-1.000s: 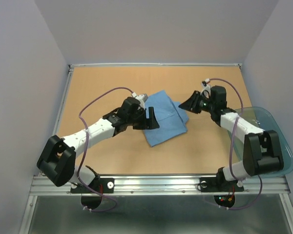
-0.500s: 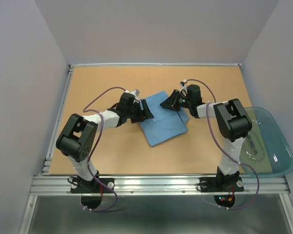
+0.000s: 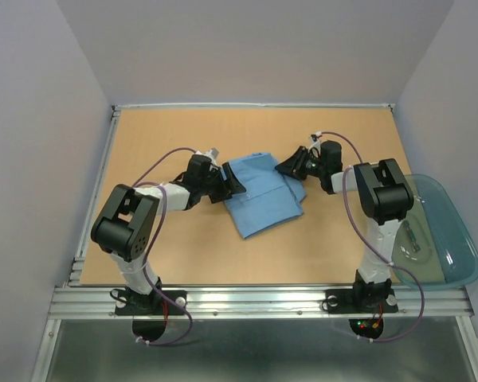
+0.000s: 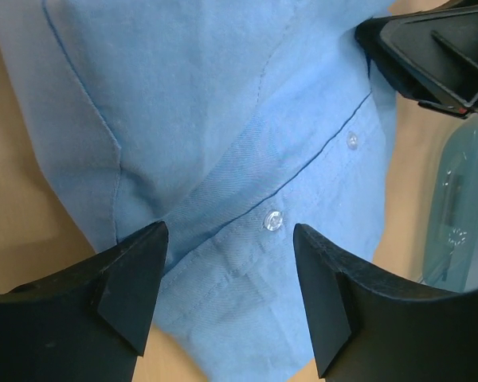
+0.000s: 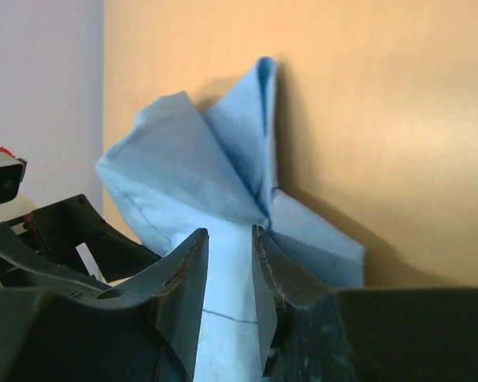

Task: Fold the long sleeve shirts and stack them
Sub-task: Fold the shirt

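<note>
One folded light blue long sleeve shirt (image 3: pixel 264 199) lies in the middle of the table. My left gripper (image 3: pixel 233 183) is at the shirt's left edge, low over it. Its jaws stand wide open (image 4: pixel 227 247), with the button placket (image 4: pixel 272 220) lying flat between and beyond them. My right gripper (image 3: pixel 285 167) is at the shirt's upper right corner. It is shut (image 5: pixel 229 239) on a fold of the shirt (image 5: pixel 191 167), and the cloth bunches up into peaks just past the fingertips.
A translucent teal tub (image 3: pixel 450 239) sits at the table's right edge, beside the right arm's base. The wooden tabletop (image 3: pixel 183 255) is bounded by grey walls at the back and sides. The two grippers face each other across the shirt.
Both arms have drawn in over the shirt. The left gripper slid left to the shirt's edge and narrowed slightly. The right gripper moved in at the upper right corner, and the shirt's top edge shifted left.
</note>
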`<state>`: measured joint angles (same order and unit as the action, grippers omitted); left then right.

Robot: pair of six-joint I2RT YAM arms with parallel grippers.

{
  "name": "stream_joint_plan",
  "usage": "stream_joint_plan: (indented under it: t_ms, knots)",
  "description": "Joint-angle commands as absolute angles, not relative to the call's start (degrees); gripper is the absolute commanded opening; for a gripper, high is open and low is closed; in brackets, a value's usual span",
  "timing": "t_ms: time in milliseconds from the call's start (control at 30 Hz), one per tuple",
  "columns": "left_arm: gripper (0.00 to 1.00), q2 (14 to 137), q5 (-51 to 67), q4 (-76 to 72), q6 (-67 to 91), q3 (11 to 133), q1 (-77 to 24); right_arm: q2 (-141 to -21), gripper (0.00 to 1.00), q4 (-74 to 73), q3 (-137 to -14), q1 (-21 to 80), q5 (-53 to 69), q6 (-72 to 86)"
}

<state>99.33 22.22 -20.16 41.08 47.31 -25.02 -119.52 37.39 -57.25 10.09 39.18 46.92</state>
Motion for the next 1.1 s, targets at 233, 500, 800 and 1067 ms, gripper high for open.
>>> stream_joint_plan:
  t_ms: [233, 500, 800, 1067]
  knots:
    - [0.77, 90.0, 18.4, -15.7, 36.0, 53.8, -24.3, -111.5, 0.36, 37.3, -70.1, 15.4, 46.8, 45.7]
    - [0.73, 98.5, 19.7, -18.5, 37.8, 57.7, -23.6, -122.0, 0.36, 37.1, -77.1, 17.9, 47.6, 46.9]
    - [0.71, 107.6, 20.5, -22.6, 40.8, 56.8, -19.3, -133.1, 0.35, 37.1, -81.4, 15.8, 40.8, 48.6]
    - [0.71, 108.7, 21.8, -24.2, 43.9, 52.4, -18.4, -136.7, 0.39, 37.0, -83.6, 12.7, 38.6, 51.6]
